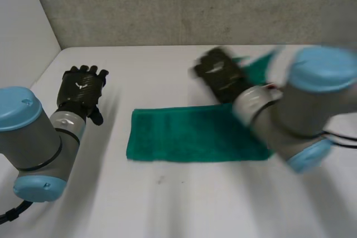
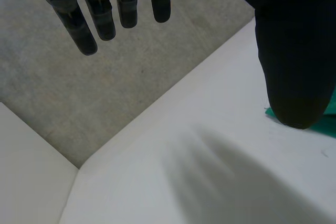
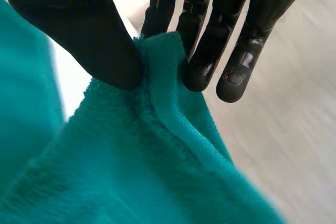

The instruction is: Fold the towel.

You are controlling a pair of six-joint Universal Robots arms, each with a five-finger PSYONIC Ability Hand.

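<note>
Right robot hand point(image 3: 79, 30) pinches a raised towel point(image 3: 157, 171) edge; left robot hand point(image 1: 82, 88) hovers relaxed, holding nothing.

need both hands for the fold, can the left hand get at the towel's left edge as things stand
Probably yes. The left hand is open and empty beside the towel, with bare table between them; the right hand pinches the towel's other end, out of the way.

Grey arm joints point(image 1: 39, 143), light-blue caps point(image 1: 17, 110), black left hand point(image 1: 81, 90), black right hand point(image 1: 223, 73)
</note>
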